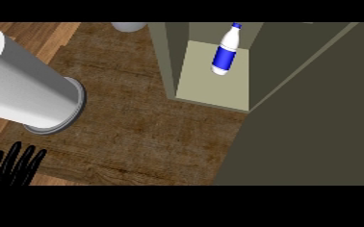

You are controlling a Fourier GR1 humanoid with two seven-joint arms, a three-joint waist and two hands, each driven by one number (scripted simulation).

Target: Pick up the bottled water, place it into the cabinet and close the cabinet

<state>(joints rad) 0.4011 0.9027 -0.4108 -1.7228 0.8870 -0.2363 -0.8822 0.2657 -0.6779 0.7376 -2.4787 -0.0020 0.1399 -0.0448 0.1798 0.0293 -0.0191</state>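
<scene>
The bottle point(225, 50) is already inside the cabinet point(213, 89), near the back of the counter point(142, 120). It stands upright. If the door point(305, 115) swings shut hard, the shake might knock the bottle down. If the bottle falls toward the front, it could get in the way of the door.

The bottle is white with a blue band around the middle and a blue cap on top.

The door is wide open. Closing it looks like the only step left.

The left hand point(20, 163) shows at the near left corner, with its fingers straight and holding nothing. A grey cylinder stands above it. The right hand does not show.
</scene>
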